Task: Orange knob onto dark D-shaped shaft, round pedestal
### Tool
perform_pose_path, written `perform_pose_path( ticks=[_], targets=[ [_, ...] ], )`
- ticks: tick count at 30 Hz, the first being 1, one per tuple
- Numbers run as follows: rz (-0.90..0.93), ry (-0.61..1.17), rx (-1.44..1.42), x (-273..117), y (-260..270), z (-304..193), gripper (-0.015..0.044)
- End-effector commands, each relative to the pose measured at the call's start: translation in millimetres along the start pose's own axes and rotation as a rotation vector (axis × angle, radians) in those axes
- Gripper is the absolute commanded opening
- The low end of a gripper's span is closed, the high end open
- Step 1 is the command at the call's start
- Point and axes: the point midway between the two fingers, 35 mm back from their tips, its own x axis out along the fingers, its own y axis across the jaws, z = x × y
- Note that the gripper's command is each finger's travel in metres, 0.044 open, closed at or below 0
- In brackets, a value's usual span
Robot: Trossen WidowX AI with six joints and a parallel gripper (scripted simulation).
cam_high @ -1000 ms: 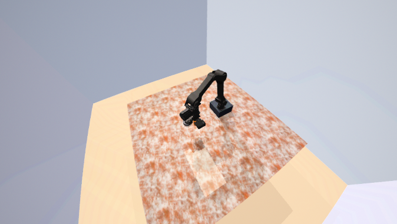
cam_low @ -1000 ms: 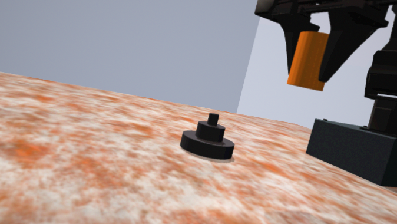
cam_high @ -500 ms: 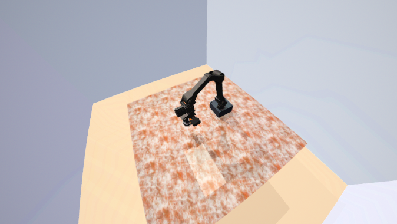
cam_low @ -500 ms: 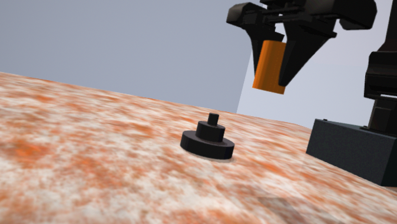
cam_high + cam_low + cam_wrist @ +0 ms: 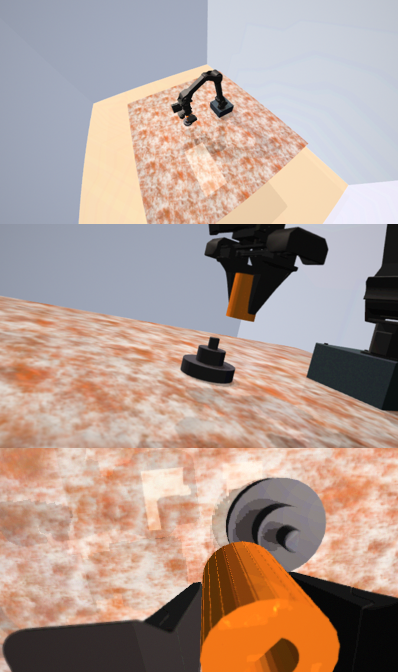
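Note:
The orange knob [image 5: 240, 296] [image 5: 250, 583] is a tall cylinder with a hole that shows in its near end in the wrist view. My gripper [image 5: 241, 303] is shut on the knob and holds it in the air, above and to the right of the shaft in the exterior view. The round pedestal [image 5: 206, 372] [image 5: 312, 513] is dark and stepped, and stands on the mat. The dark shaft [image 5: 214, 343] [image 5: 293, 541] sticks up bare from its top. The knob and the shaft are apart. The shaft's flat side cannot be made out.
The arm's dark box-shaped base [image 5: 221, 108] [image 5: 348, 374] stands to the right of the pedestal. A mottled orange and white mat [image 5: 165, 177] [image 5: 88, 412] lies on the light wooden table [image 5: 109, 147]. Walls rise behind the table.

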Motion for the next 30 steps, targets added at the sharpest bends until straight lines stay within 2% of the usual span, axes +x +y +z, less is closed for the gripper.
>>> perform_pose_path(
  ticks=[1, 12, 23, 30],
  targets=[
    [0.006, -0.006, -0.003, 3, -12, 3, 0.0],
    [0.007, -0.009, -0.006, 13, -45, 4, 0.0],
    [0.007, -0.009, -0.006, 39, -45, 4, 0.0],
    [0.007, -0.009, -0.003, 35, -45, 4, 0.0]
  ],
)
